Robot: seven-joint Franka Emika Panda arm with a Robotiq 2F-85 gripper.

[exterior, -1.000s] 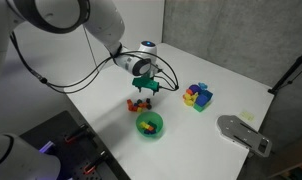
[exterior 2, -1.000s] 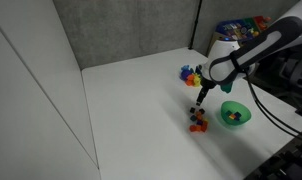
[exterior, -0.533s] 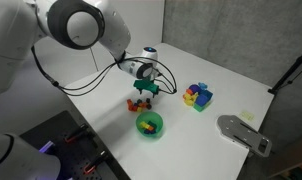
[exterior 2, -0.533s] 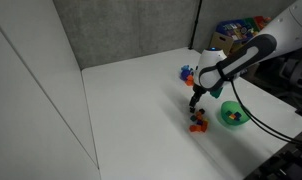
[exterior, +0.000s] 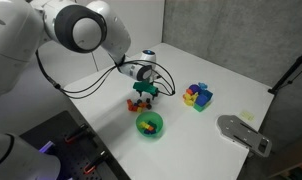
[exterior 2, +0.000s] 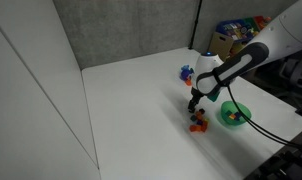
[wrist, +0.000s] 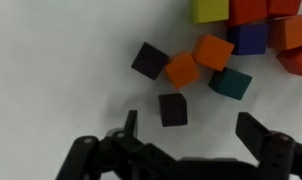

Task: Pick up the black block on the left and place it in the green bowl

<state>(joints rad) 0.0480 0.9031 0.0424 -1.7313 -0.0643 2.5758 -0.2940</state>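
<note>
In the wrist view a tiny black block [wrist: 173, 108] lies on the white table between my open fingers, nearer the left one. My gripper [wrist: 191, 128] is open and empty, low over it. A second dark block [wrist: 149, 59] lies further out, beside two orange blocks [wrist: 181, 70] and a teal one [wrist: 231, 83]. In both exterior views the gripper [exterior: 143, 93] [exterior 2: 194, 103] hangs just above the small block cluster [exterior: 138, 104] [exterior 2: 198, 123]. The green bowl [exterior: 161, 125] [exterior 2: 246, 113] stands next to the cluster and holds a few coloured pieces.
A blue and yellow pile of larger blocks [exterior: 198, 96] [exterior 2: 189, 73] sits further back on the white table. A grey flat object [exterior: 243, 133] lies near the table edge. More small yellow, red and purple blocks [wrist: 249, 38] lie at the wrist view's top.
The gripper has come down closer to the small block cluster. The blocks and the bowl have not moved.
</note>
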